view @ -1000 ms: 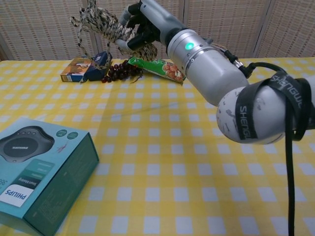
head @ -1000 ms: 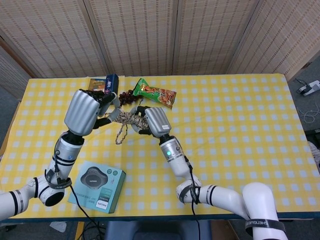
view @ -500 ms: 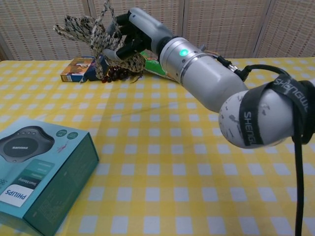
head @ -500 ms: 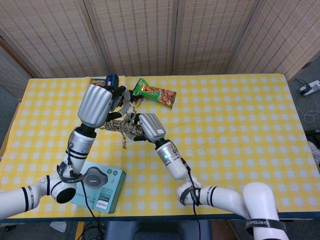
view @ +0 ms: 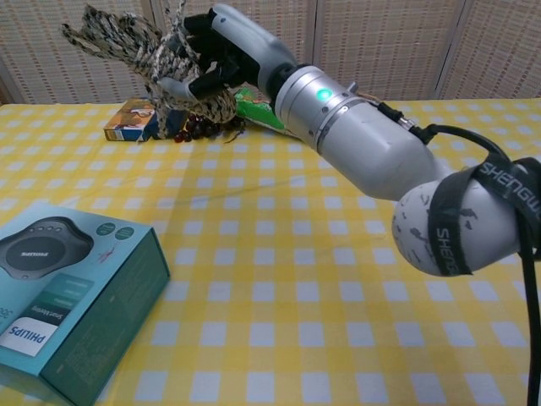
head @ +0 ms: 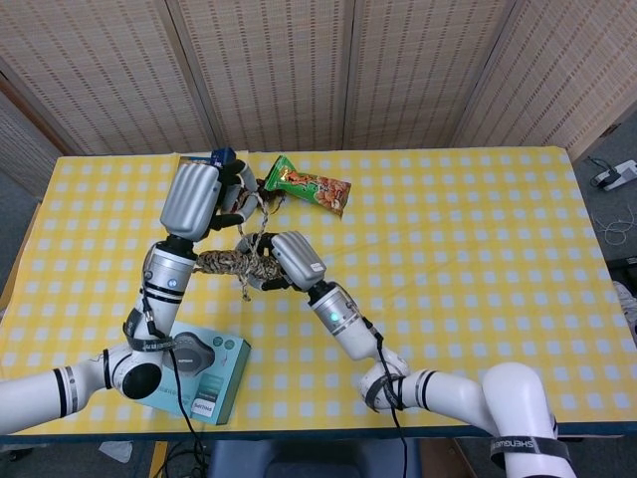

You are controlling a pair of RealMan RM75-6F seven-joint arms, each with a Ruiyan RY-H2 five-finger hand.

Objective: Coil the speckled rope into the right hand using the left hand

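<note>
Speckled rope (view: 144, 52), coiled into a bundle, is gripped in the right hand (head: 287, 261) above the yellow checked surface (head: 468, 229). A strand rises from the bundle to the left hand (head: 204, 199), whose fingers appear to pinch it, though the head view is cluttered there. Behind lie a green snack packet (head: 311, 184), dark grapes (view: 203, 127) and a small box (view: 131, 119); a teal speaker box (view: 72, 292) sits near the front edge.
</note>
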